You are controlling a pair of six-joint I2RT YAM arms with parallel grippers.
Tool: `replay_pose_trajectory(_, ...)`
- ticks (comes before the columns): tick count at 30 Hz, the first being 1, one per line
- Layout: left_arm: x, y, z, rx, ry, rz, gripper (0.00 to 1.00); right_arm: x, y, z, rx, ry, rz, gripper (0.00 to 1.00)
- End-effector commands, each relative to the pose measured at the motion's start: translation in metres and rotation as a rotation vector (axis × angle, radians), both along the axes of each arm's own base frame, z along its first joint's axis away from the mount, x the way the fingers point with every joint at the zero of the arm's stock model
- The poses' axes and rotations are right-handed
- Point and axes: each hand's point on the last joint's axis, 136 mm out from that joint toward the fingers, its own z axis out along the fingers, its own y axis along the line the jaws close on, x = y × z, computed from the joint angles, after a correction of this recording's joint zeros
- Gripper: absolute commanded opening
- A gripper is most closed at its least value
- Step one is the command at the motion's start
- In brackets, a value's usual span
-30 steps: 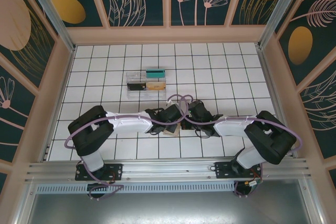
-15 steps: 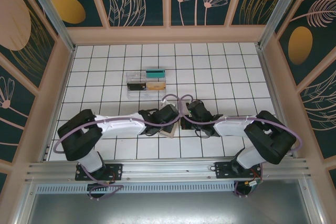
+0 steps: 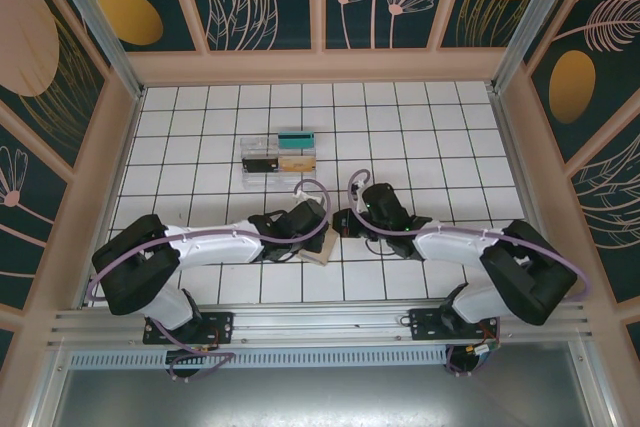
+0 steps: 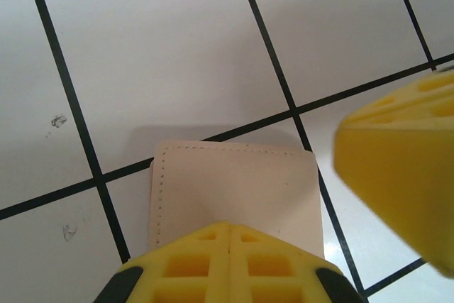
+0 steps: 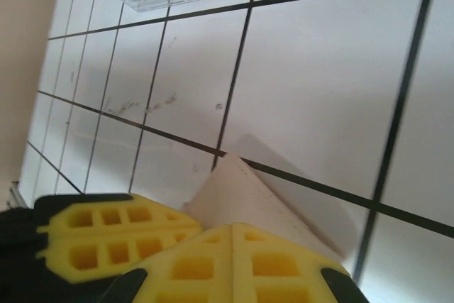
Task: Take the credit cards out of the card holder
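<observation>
Change since a second ago: your left arm [image 3: 215,240] has drawn back, its elbow swung down toward 8 o'clock. The left claw [image 4: 228,243] has closed. Your right arm [image 3: 460,244] has slid its wrist slightly toward 10 o'clock. The holder has shifted slightly left; tray [image 3: 258,142] and cards are unmoved.

Claws: both are pressed together and each pinches the holder. The left claw grips the holder's near edge. The right claw [image 5: 234,243] grips a flap that curves up off the floor [image 3: 420,127] to its tips. The two claws meet almost tip to tip; in the left wrist view a right-claw finger [image 4: 404,175] sits at 3 o'clock of the holder.

Edges and room: seen from above, the holder lies mid-floor under the claw tips, with the rail [image 3: 320,319] near at 6 o'clock. The left arm closes off 9 o'clock and the right arm 3 o'clock. Bare tiles run from 12 to 2 o'clock up to the back wall. The tray stands at 11 o'clock, apart from the holder.

Task items: the holder shows a plain tan outer face with stitching along its rim, and you see no card on it. The teal card [image 3: 295,137], black card [image 3: 260,163] and gold card [image 3: 297,160] lie in the tray.
</observation>
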Motion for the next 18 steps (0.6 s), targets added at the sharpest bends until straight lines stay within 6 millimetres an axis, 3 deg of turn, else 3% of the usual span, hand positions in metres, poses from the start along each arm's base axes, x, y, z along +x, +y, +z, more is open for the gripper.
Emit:
replay_pose_trajectory(1, 0.003, -0.005, 0.002, -0.049, -0.001, 0.024, 0.0, 0.003, 0.02, 0.002, 0.078, 0.049, 0.039, 0.01)
replay_pose_trajectory(6, 0.006, -0.002, 0.004, -0.047, -0.013, 0.046, 0.0, -0.008, 0.026, -0.041, 0.005, 0.147, 0.066, 0.0)
replay_pose_trajectory(11, 0.014, 0.018, 0.009, -0.04, -0.026, 0.117, 0.0, -0.019, 0.002, -0.091, -0.194, 0.205, 0.019, 0.0)
replay_pose_trajectory(15, 0.02, 0.04, 0.013, -0.048, -0.04, 0.18, 0.0, -0.023, -0.008, -0.1, -0.218, 0.211, 0.002, 0.0)
replay_pose_trajectory(18, 0.022, 0.053, 0.018, -0.051, -0.053, 0.223, 0.0, -0.017, -0.005, -0.093, -0.218, 0.179, 0.008, 0.0)
